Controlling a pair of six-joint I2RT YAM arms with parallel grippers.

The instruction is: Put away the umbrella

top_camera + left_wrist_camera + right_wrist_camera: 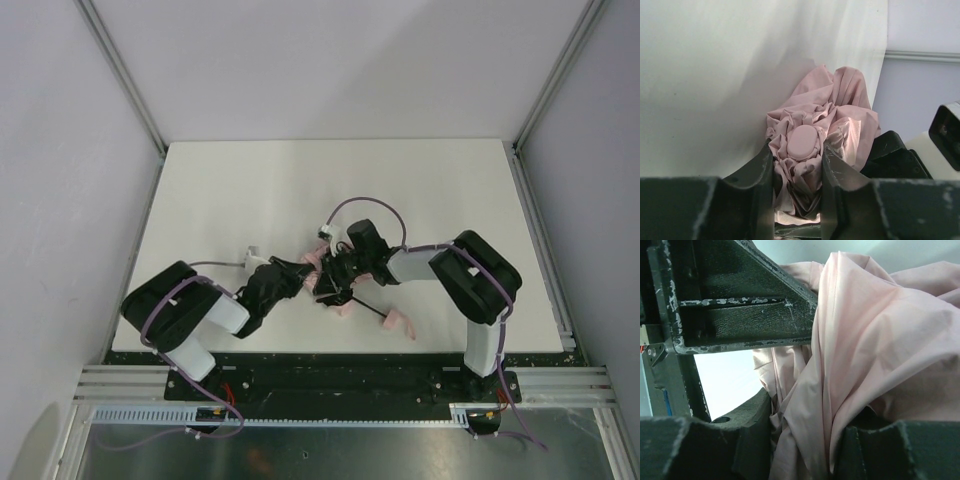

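Left gripper (796, 152) clamps the bunched umbrella (840, 100); right gripper (802, 422) is opening around it.

Lab robot cell, not a home: white bench (250, 190) inside alu extrusion frame (120, 72), plain grey panel walls (50, 200), slotted cable duct (300, 420) at front.

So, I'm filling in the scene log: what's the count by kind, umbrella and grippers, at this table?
umbrella: 1, pale pink, bunched between both grippers
grippers: 2, the left gripper and the right gripper, each with fabric between its fingers
total: 3
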